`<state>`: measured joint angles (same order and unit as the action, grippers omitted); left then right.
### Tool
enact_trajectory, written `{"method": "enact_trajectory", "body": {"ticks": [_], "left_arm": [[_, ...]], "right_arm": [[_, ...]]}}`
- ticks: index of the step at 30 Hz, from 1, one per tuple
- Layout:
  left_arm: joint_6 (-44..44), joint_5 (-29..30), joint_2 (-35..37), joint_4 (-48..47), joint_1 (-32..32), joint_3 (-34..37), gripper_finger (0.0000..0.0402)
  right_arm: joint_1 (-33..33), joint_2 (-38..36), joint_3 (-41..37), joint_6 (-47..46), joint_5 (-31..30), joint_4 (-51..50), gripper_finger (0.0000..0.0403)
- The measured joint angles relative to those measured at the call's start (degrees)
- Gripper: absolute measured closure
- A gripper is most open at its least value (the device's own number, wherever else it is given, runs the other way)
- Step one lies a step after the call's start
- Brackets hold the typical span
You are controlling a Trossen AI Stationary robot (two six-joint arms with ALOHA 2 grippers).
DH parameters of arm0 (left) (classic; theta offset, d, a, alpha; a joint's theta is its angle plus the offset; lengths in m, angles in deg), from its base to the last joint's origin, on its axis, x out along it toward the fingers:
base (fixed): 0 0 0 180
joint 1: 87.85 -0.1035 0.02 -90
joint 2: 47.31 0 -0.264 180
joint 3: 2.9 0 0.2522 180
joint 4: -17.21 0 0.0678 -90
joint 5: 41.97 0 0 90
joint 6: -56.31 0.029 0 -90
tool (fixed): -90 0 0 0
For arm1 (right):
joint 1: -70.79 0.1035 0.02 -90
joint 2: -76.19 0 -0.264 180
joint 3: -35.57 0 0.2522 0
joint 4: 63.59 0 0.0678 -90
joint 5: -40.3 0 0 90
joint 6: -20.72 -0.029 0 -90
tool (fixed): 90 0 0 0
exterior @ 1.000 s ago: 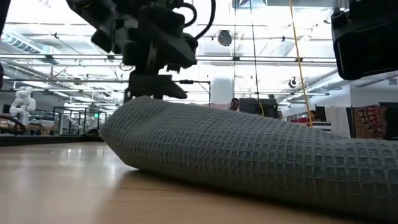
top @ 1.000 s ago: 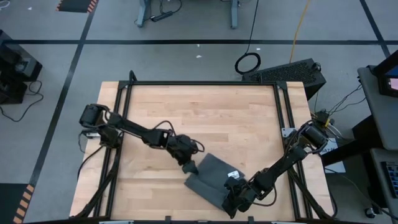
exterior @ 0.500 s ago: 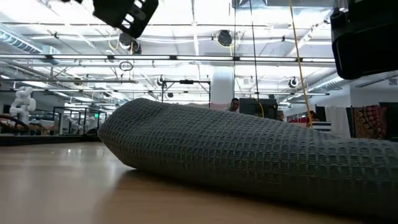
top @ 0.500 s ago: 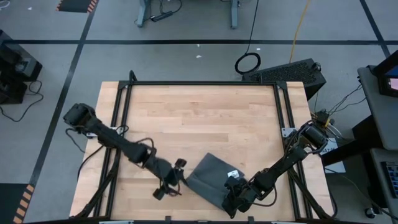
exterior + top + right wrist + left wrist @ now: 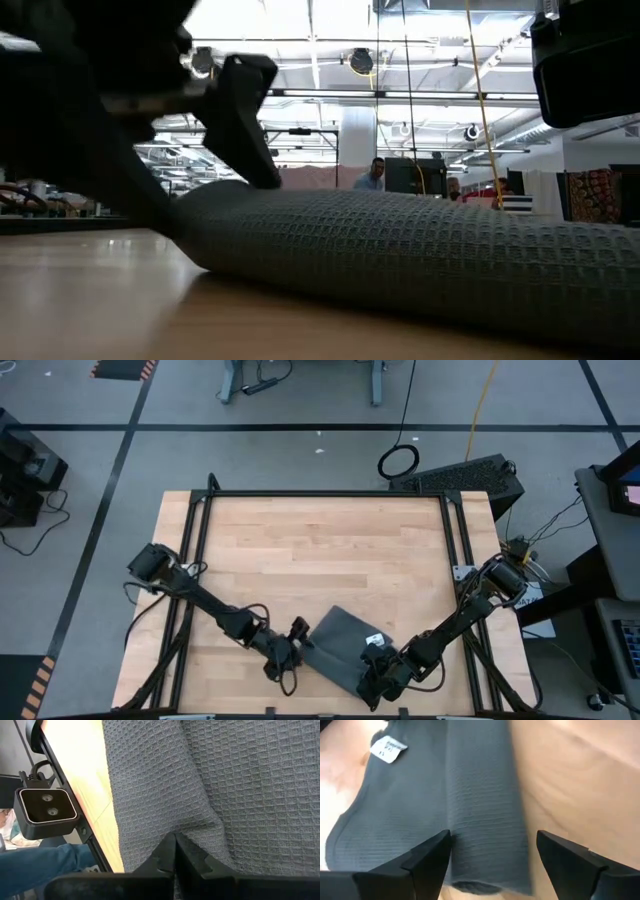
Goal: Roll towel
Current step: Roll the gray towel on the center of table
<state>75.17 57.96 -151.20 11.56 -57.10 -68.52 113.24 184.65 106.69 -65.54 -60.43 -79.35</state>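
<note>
The dark grey towel [image 5: 340, 643] lies on the wooden table near its front edge, partly rolled, with the thick rolled fold [image 5: 485, 815] along its left side. Its white tag [image 5: 388, 748] faces up; it also shows in the high view [image 5: 376, 639]. My left gripper [image 5: 492, 847] is open and low at the roll's near-left end [image 5: 299, 642], one finger on each side of the fold. My right gripper [image 5: 175, 847] is shut on the towel's near-right part [image 5: 377, 663]. In the low view the roll [image 5: 400, 240] fills the foreground, with a left finger [image 5: 240, 115] over its left end. My left gripper's fingers straddle the end of the rolled fold [image 5: 470, 875], coming slanted down from the table's left; I cannot tell whether they touch it. My right gripper pinches a small pucker of cloth [image 5: 197, 827] between its shut fingertips, coming from the near right. The towel rests on the table.
The table's black frame rail and the low camera's housing [image 5: 45, 805] stand at the front edge close to the towel. Bare wood [image 5: 320, 550] spreads over the table's far half. People [image 5: 375, 172] stand far behind the table; a blue sleeve [image 5: 35, 862] shows beside the front edge.
My left gripper has left the roll's left end, risen and swung toward the table's near-left corner, then come back down low to the roll's end. The towel and my right gripper have stayed put.
</note>
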Motion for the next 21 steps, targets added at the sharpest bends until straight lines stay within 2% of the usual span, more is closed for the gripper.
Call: {"method": "enact_trajectory", "body": {"ticks": [9,14,16,21], "left_arm": [[-0.5,-2.4,-3.7,0.8,-2.4,-0.1,0.0109],[0.2,7.5,0.0,-2.1,-2.0,0.0,0.0109],[1.5,9.1,2.5,-2.4,-1.5,0.0,0.0109],[5.6,5.0,4.7,-1.2,0.6,0.0,0.0109]], "right_arm": [[-0.1,0.0,0.0,-0.1,0.2,0.1,0.0403],[-0.1,0.0,0.0,-1.1,0.3,0.1,0.0403],[-0.1,0.0,0.0,-1.2,0.4,0.1,0.0403],[-0.1,0.0,0.0,-1.1,0.4,0.1,0.0403]]}}
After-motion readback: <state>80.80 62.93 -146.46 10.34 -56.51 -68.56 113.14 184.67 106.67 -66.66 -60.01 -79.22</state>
